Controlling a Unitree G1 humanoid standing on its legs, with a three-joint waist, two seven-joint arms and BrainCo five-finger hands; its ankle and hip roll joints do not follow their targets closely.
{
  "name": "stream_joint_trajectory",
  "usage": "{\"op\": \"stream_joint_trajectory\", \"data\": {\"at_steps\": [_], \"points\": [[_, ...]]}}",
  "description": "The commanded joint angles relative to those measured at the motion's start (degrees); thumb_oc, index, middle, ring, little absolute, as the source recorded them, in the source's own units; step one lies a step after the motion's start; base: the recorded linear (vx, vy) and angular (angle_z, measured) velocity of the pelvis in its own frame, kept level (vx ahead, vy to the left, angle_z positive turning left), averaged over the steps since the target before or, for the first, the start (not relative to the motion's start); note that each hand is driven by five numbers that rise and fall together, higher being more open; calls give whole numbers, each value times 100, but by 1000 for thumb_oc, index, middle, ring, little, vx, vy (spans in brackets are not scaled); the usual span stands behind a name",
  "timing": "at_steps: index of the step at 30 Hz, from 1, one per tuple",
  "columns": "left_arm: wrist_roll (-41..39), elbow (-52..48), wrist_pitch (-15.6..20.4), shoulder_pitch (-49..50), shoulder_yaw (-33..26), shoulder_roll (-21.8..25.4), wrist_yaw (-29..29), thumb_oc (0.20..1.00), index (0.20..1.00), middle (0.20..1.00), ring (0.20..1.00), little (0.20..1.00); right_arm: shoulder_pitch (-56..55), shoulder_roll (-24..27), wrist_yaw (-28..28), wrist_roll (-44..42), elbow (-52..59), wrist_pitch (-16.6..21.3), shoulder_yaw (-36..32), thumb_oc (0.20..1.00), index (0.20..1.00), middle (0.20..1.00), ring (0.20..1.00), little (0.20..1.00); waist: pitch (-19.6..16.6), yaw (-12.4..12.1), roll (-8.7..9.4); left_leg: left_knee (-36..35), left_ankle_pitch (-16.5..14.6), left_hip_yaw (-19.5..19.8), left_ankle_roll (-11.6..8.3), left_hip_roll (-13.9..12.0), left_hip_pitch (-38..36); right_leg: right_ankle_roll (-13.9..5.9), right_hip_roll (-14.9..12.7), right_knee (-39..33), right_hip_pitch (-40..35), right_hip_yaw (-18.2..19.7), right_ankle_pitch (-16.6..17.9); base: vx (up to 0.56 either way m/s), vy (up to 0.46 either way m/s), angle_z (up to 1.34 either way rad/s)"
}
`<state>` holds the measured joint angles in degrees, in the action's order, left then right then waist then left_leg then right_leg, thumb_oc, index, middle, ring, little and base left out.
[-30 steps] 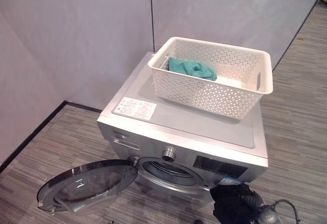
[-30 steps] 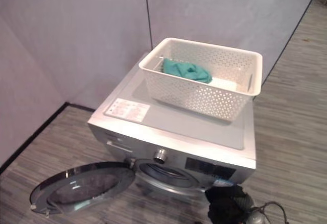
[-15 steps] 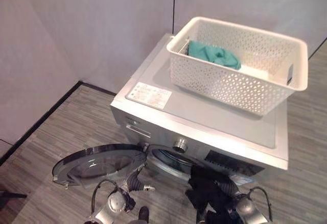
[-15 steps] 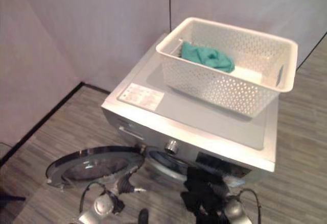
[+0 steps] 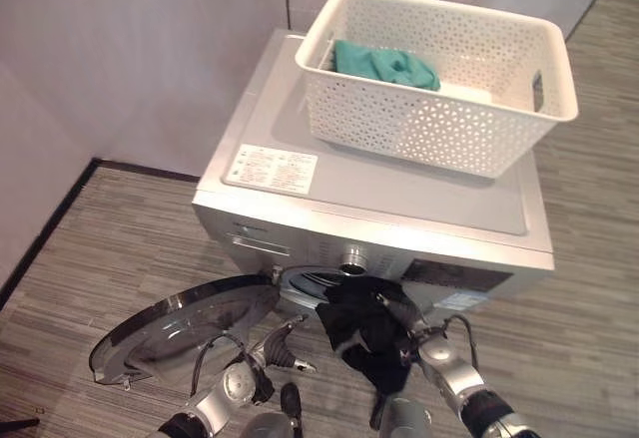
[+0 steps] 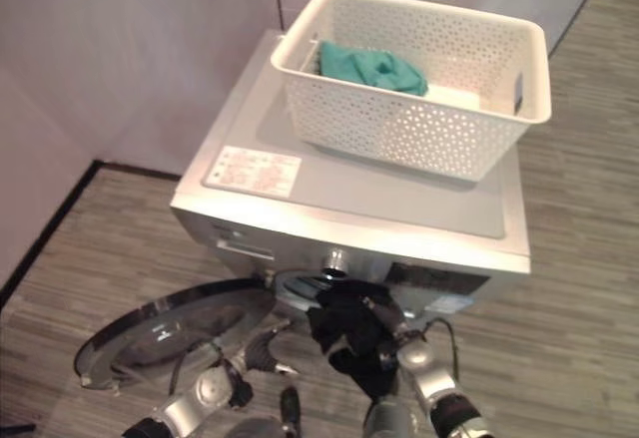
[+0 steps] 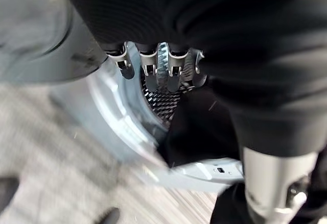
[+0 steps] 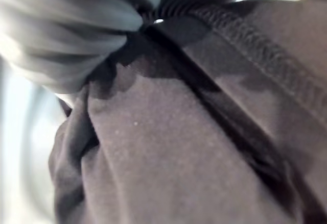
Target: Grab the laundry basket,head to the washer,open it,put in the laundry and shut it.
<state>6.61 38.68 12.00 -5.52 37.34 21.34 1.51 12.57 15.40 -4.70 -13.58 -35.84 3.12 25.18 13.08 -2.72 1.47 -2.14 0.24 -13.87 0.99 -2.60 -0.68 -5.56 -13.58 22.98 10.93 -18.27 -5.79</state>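
A silver washer (image 5: pixel 399 194) stands with its round door (image 5: pixel 180 328) swung open to the lower left. On its top sits a white perforated laundry basket (image 5: pixel 439 134) with a teal cloth (image 5: pixel 384 64) inside. My right hand (image 5: pixel 417 343) is shut on a black garment (image 5: pixel 359 323) that hangs right at the drum opening (image 7: pixel 163 99). That dark cloth (image 8: pixel 179 142) is seen up close in the right wrist view. My left hand (image 5: pixel 285 353) is open between the door and the opening, its fingers (image 7: pixel 148 71) straight and pointing at the drum.
Grey partition walls (image 5: pixel 150 49) close off the corner behind and left of the washer. Wood-pattern floor (image 5: pixel 589 288) spreads to the right. The open door takes up the floor at front left.
The camera view has shifted. The black garment in my right hand has moved left across the washer's front to the drum opening. My left hand has come up beside the door.
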Motion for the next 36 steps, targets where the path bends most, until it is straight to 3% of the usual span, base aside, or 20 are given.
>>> {"op": "stream_joint_trajectory", "data": {"at_steps": [1, 5, 14, 22, 36], "points": [[-282, 292, 137, -209, -18, -253, 109, 1000, 1000, 1000, 1000, 1000, 626, -54, -31, -476, 453, 548, 167, 200, 200, 200, 200, 200, -355, -234, 282, 333, -310, 93, -11, 70, 496, -235, -12, -1109, -659, 188, 210, -101, -198, -50], [-509, 232, 63, -434, 62, -377, 208, 1000, 1000, 1000, 1000, 1000, 871, -26, -49, -734, 683, 574, 342, 200, 200, 200, 200, 200, -202, -313, 329, 437, -140, 167, -183, -181, 808, -158, 167, -1539, -765, 16, 221, -120, -181, -36], [-523, 422, 3, -888, 185, -883, 631, 1000, 1000, 1000, 1000, 1000, 841, -77, -186, -1101, 863, 666, 525, 200, 200, 200, 200, 200, -139, -318, 426, 145, 226, 437, -450, -337, 990, -114, 390, -2190, -1034, -385, 297, -38, -89, 31], [-1379, 511, 43, -1216, 397, -1295, 711, 1000, 1000, 1000, 1000, 1000, 1148, -234, -323, -1575, 835, 723, 694, 200, 200, 200, 200, 200, 43, -292, 474, 1, 346, 434, -517, -391, 1032, -123, 449, -2476, -1020, -312, 496, -34, -26, 4], [-1419, 1107, 237, -2051, 704, -1823, 1129, 1000, 1000, 1000, 1000, 1000, 1524, -382, -451, -2189, 770, 978, 856, 200, 200, 200, 200, 200, 285, -132, 806, -141, 493, 215, -588, -581, 1226, -150, 511, -2605, -622, -130, 778, -37, -11, -7]]}}
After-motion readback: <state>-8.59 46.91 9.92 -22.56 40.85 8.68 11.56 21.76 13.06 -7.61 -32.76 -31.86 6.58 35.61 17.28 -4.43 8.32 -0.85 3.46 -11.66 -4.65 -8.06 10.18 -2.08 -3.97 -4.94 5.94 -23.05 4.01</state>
